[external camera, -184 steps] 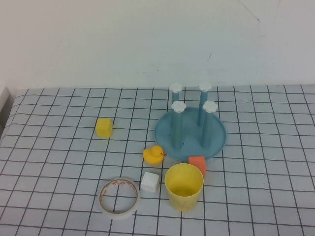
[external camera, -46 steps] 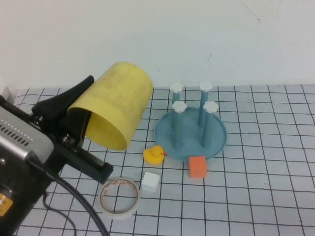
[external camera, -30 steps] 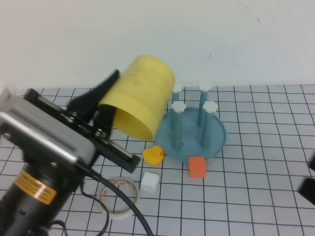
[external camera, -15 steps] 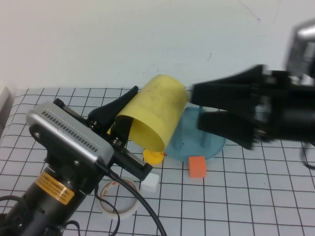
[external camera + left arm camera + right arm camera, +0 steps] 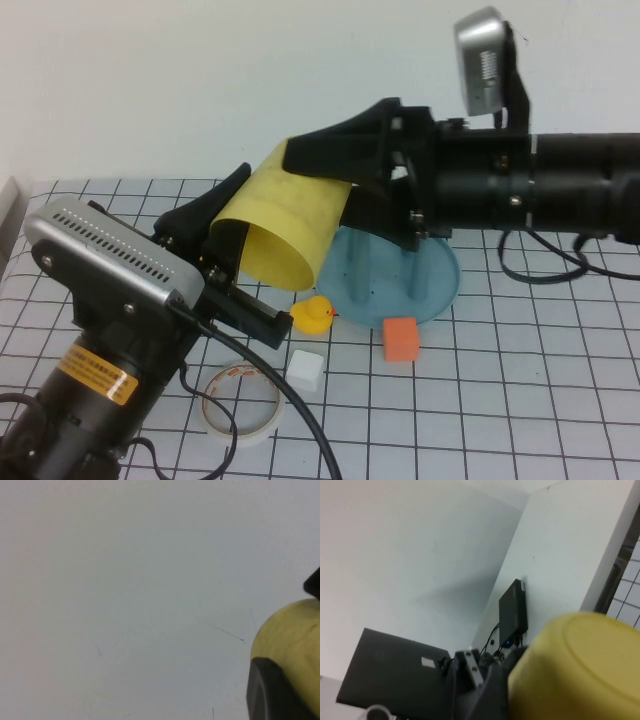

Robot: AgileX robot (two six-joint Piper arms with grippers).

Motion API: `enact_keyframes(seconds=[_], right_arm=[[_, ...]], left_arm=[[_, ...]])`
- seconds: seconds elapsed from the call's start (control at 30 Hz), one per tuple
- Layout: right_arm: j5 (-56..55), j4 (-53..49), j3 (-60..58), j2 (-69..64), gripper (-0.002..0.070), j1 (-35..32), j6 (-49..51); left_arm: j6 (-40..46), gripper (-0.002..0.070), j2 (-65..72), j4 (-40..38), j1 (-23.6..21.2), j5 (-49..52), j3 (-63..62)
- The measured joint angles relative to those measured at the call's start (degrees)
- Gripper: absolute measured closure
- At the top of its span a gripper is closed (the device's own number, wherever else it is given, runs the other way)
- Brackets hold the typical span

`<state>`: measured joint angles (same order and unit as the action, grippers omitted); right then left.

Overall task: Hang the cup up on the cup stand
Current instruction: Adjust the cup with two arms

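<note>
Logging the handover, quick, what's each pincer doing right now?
Left pincer: raised over the table, shut on the cup at its rim.
Right pincer: at the cup's closed end, above the cup stand; grip cannot be told.

High view looks down the table; both wrist views, close, share the cup (image 5: 285, 225)

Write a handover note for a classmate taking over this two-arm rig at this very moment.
Left gripper: shut on the plain yellow plastic cup, held tilted in the air, one finger inside the rim.
Right gripper: reaching in from the right, fingers at the cup's closed end; grip unclear.
Round blue plastic cup stand with upright pegs: on the table, behind the cup and right arm.
Done: cup lifted.
Left: turn the cup over and hang it on a peg.
</note>
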<state>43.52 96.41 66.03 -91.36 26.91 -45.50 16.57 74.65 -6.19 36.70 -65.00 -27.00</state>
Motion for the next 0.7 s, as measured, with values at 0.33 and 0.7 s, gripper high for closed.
enact_keyframes(seconds=[0.33, 0.7], right_arm=[[-6.54, 0.4, 3.82, -2.23, -0.0017, 4.29, 0.34], [-7.08, 0.85, 3.92, -2.36, 0.0058, 4.52, 2.04]], left_arm=[[-0.03, 0.0661, 0.0, -1.92, 0.0, -0.21, 0.0], [-0.03, 0.0661, 0.0, -3.01, 0.0, -0.34, 0.0]])
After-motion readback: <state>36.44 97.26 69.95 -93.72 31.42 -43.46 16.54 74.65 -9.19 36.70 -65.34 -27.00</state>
